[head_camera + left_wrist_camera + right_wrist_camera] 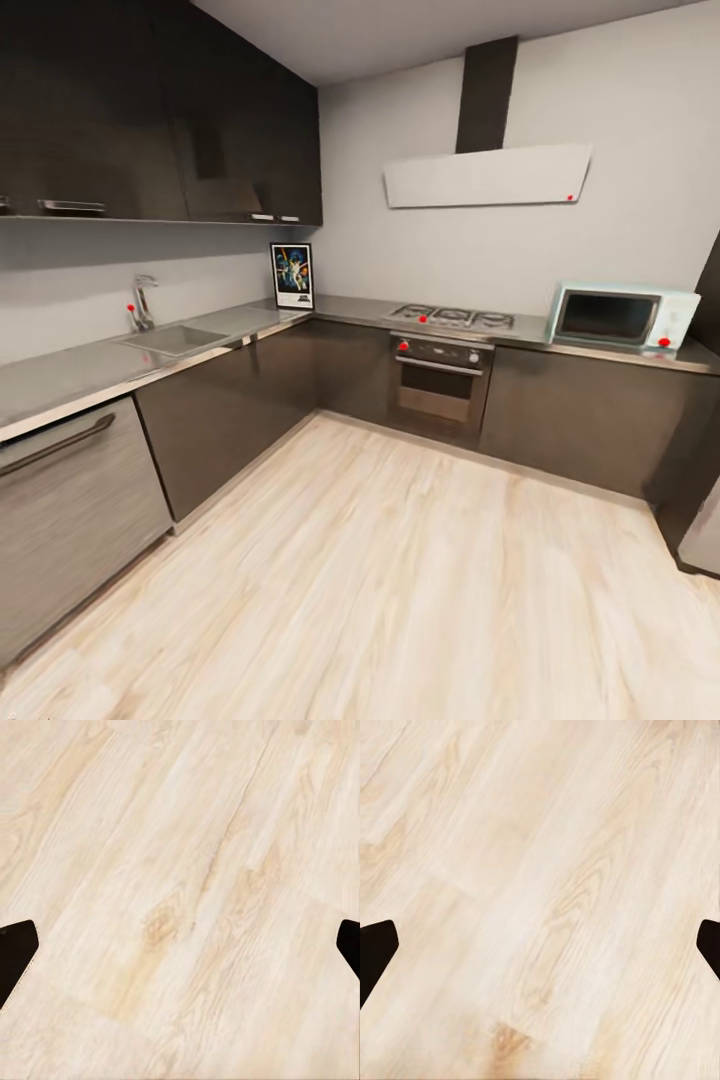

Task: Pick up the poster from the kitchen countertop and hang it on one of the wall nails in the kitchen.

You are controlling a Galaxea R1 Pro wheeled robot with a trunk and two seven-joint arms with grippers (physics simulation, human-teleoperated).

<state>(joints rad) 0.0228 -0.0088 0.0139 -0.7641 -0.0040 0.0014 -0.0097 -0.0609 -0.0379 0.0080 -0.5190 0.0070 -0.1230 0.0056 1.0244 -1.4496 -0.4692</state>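
Observation:
The poster (292, 275) stands upright in the inner corner of the grey kitchen countertop (70, 375), leaning against the wall; it has a black frame, a white border and colourful figures on dark blue. In the left wrist view my left gripper (180, 952) is open, its dark fingertips (15, 952) far apart at the picture's edges, over pale wood floor. My right gripper (540, 952) is open too, fingertips (375, 952) wide apart above the same floor. Both are far from the poster.
A sink (175, 340) with a tap (142, 300) is set in the left counter run. A hob (452, 318) and oven (440, 375) sit at the back, a microwave (620, 318) to the right. An extractor hood (488, 176) hangs above. Wood floor (400, 580) lies ahead.

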